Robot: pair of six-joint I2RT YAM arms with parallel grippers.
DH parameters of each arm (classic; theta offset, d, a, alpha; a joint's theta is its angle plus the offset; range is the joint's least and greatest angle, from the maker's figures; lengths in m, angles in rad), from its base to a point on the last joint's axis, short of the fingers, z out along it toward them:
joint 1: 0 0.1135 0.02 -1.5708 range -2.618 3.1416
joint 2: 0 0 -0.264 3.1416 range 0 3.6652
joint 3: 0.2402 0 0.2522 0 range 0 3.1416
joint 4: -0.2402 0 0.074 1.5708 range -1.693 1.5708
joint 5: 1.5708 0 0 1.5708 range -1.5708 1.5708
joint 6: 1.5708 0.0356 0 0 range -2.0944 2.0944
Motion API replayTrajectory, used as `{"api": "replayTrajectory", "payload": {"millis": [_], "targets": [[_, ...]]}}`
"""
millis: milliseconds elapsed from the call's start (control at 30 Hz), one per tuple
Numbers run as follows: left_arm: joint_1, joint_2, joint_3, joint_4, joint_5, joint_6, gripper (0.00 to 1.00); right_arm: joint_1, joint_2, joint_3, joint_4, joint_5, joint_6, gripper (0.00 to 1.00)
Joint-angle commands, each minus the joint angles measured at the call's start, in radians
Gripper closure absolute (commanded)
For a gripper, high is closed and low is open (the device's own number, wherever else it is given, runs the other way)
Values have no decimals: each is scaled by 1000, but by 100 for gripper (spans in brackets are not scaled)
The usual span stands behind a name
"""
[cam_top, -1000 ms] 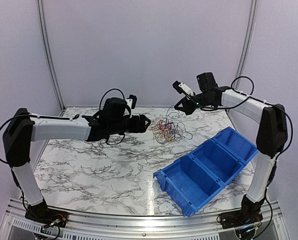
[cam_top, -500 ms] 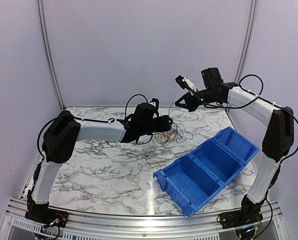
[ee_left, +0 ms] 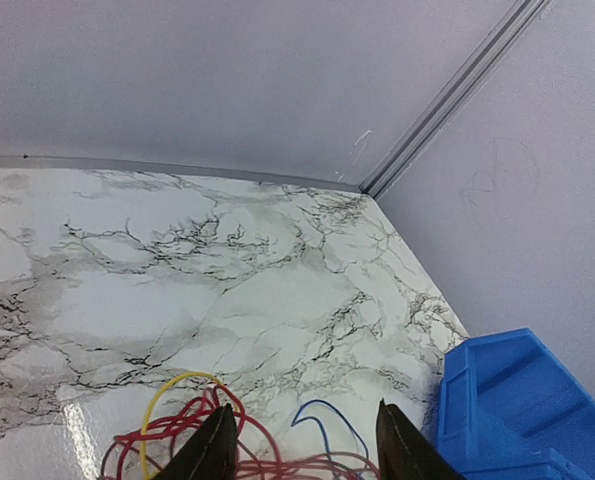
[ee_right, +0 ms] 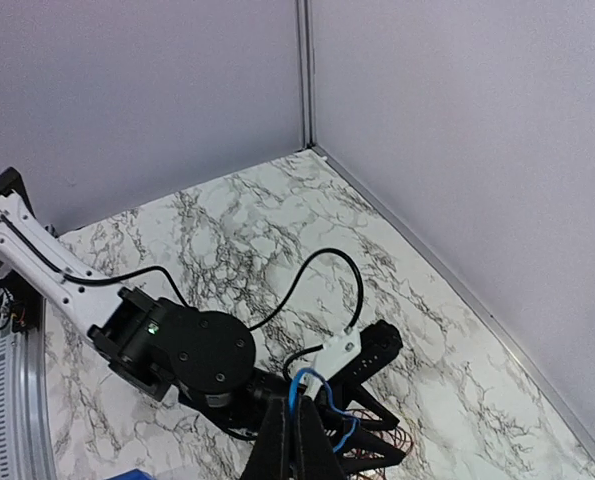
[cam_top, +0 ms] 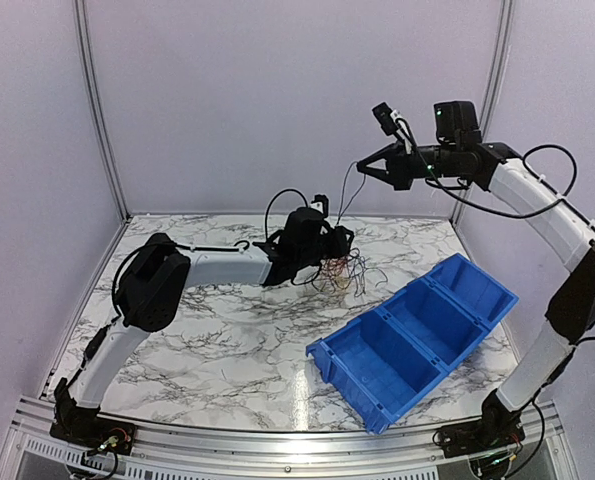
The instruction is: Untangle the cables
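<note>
Red, orange, yellow and dark blue, the cables (cam_top: pixel 349 268) lie as one loose heap on the marble counter (cam_top: pixel 197 330), just beyond the far long wall of the blue bin (cam_top: pixel 437 365) and not touching it. High above that heap, well clear of the bin, the right fingers (ee_right: pixel 295 430) are clenched on a blue cable (ee_right: pixel 301 379), whose strand runs down into the heap. The left fingers (cam_top: pixel 345 240) sit low over the heap on the side away from the bin. They stand apart, with red, yellow and blue loops under the gap and nothing visibly pinched. The main risk, as I judge it, is that the raised strand is knotted into its neighbours. More pull would then drag the whole heap and draw the loops tighter rather than free one. If the left fingers clamp that same blue strand, the two arms would pull against each other. The wire is hair-thin, so it may also slip from the right pinch. The bin's rim is near enough to snag trailing loops. The left wrist (cam_top: pixel 302 240), with its own thick black lead (ee_right: pixel 322 253), crowds the heap and hides part of it from above.
</note>
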Motion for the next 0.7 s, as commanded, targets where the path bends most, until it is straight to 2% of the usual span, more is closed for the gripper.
{"api": "replayTrajectory", "payload": {"millis": [0, 133, 233, 333, 400, 533, 667], "targets": [[17, 47, 38, 17, 3, -6, 51, 3, -41, 114, 64, -117, 46, 100], [24, 56, 30, 17, 3, -3, 52, -11, -72, 186, 134, -161, 95, 100], [29, 61, 20, 17, 3, -2, 53, -64, -44, 249, 251, -296, 299, 100], [34, 61, 3, 17, 5, -5, 53, -140, -22, 289, 492, -399, 537, 100], [39, 59, -4, 17, 7, -8, 53, -192, -12, 326, 578, -415, 614, 100], [46, 55, -10, 17, 12, -11, 53, -266, -9, 367, 596, -411, 635, 100], [53, 41, -12, 19, 26, -4, 48, -277, -36, 336, 476, -348, 513, 100]]}}
